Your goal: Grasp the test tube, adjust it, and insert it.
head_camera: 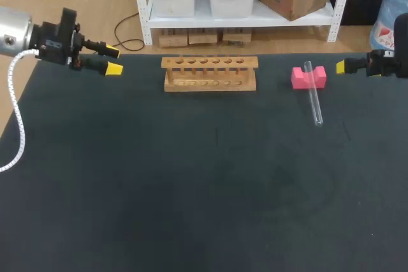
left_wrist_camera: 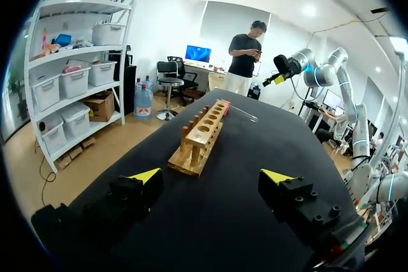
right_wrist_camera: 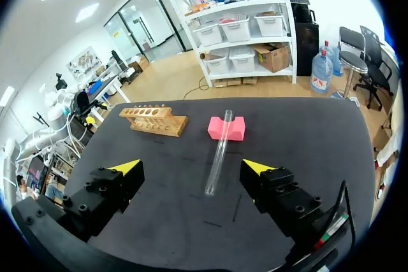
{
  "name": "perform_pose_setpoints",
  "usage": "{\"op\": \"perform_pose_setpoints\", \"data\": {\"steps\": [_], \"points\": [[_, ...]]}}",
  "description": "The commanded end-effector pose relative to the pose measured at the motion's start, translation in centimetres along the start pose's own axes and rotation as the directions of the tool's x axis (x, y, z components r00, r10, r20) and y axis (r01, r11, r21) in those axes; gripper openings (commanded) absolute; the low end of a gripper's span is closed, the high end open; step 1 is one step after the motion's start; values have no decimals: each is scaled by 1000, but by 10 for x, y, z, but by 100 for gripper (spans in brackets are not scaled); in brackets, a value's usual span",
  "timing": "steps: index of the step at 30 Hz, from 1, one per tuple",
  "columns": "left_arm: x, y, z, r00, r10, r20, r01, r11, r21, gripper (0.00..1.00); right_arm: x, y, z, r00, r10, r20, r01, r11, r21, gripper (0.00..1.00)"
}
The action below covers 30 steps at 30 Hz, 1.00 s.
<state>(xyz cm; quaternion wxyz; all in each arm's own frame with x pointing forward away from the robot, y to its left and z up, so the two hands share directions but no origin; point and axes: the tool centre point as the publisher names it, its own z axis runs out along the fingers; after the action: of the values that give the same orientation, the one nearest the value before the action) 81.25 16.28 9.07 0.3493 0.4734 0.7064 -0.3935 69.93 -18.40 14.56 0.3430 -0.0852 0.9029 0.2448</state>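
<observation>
On the dark table (head_camera: 191, 189), right half, item by item:

- Test tube (head_camera: 314, 103): clear, long, thin. One end is propped in the notch of the pink block (head_camera: 308, 77); the other end rests on the table, so the tube lies tilted. Well apart from the wooden rack (head_camera: 210, 73).
- Handling (judgement): prob. glass or hard plastic, so light, stiff, smooth and slippery, and likely to crack if squeezed hard. Round, so it may roll or pivot off the block if nudged from one side. Best hold approx. mid-length on the raised span just clear of the block, with the fingers crossing the tube's axis and space under it for a fingertip. A light, centred pinch, since an off-centre grip would let it swing when lifted.
- Wooden rack: at the table's far middle, a row of holes on top, no tube seen in any of them.
- Right gripper (right_wrist_camera: 191, 167): at the table's right edge, near the block but not touching anything. Fingers spread wide, nothing between them. In the right wrist view the tube lies ahead, roughly along the centre line.
- Left gripper (head_camera: 113, 59): at the far left, level w/ the rack and beside it, apart from it. Fingers also spread, holding nothing.
- Stage (judgement): grasp not yet begun.
</observation>
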Motion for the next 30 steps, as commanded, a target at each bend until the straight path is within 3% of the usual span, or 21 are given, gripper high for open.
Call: {"op": "perform_pose_setpoints", "data": {"steps": [1,12,23,30], "points": [[1,-1,0,1000,1,1,-1,1000,-3,100,-1,3,4,1000,-9,-12,10,999,45,100],[1,-1,0,1000,1,1,-1,1000,-3,100,-7,-2,44,996,-76,-49,88,949,303,100],[1,-1,0,1000,1,1,-1,1000,-3,100,-6,-10,90,991,-121,-51,131,868,479,100],[1,-1,0,1000,1,1,-1,1000,-3,100,2,-17,102,992,-106,-70,127,812,569,100]]}}
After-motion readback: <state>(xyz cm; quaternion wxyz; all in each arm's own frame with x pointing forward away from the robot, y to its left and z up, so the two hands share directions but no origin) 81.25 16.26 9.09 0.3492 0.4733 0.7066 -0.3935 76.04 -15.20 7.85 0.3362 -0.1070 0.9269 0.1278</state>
